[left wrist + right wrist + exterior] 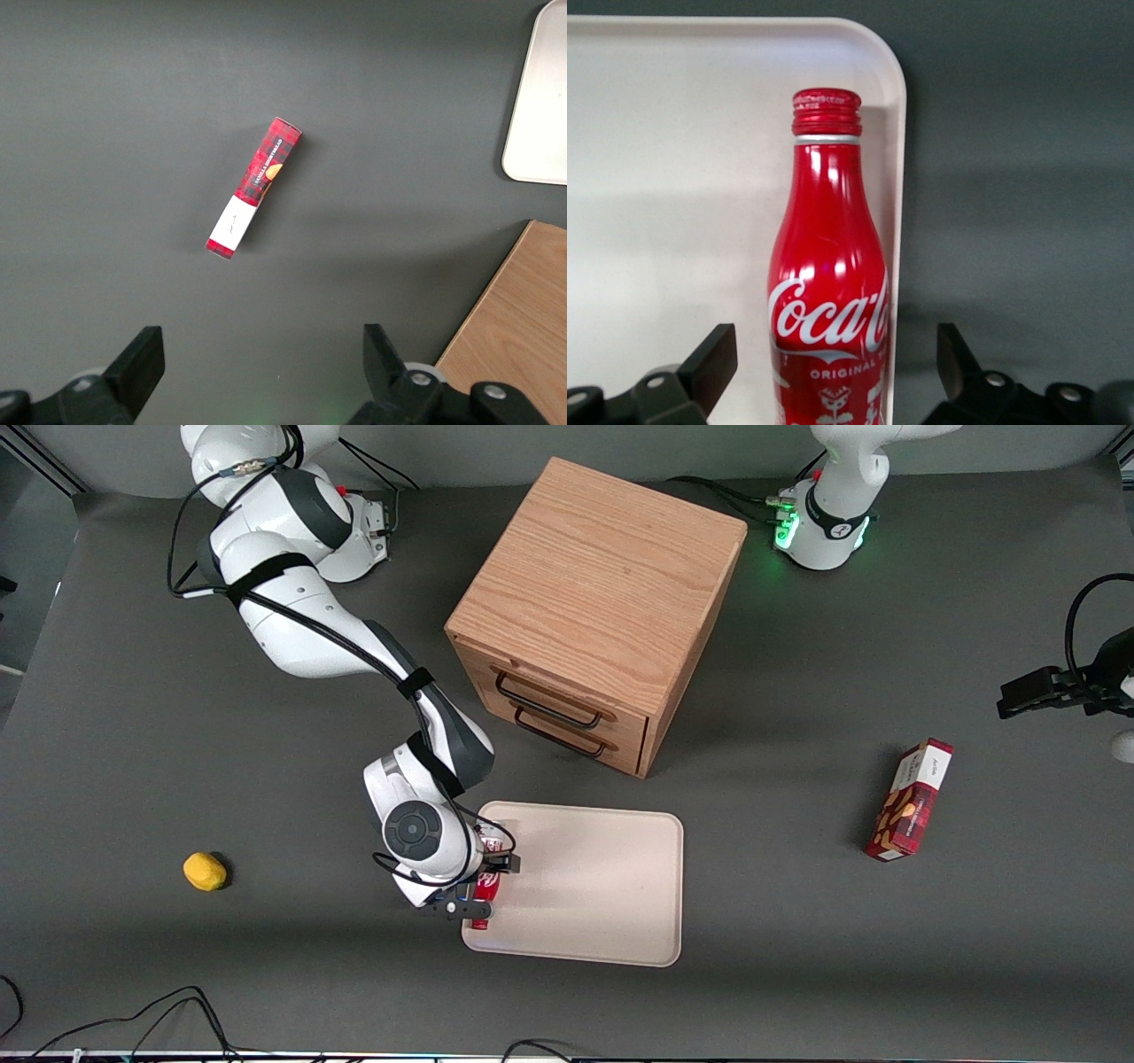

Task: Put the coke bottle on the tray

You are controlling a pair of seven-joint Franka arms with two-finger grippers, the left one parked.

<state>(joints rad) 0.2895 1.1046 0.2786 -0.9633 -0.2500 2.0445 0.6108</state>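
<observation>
hovering low over the tray's (602, 886) edge at the working arm's end, the gripper (483, 886) had its fingers (709, 363) spread wide, each standing clear of the coke bottle (828, 283) between them, so released, not grasping. bottle lay flat inside the tray, alongside that rim near the corner closest to the front camera, cap (827, 112) pointing along the rim. in the front view only a red sliver of it showed under the wrist. wooden drawer cabinet (594, 602) sat farther from the camera than the tray. yellow lemon (205, 871) lay on the table toward the working arm's end; red snack box (912, 799) toward the parked arm's end.
</observation>
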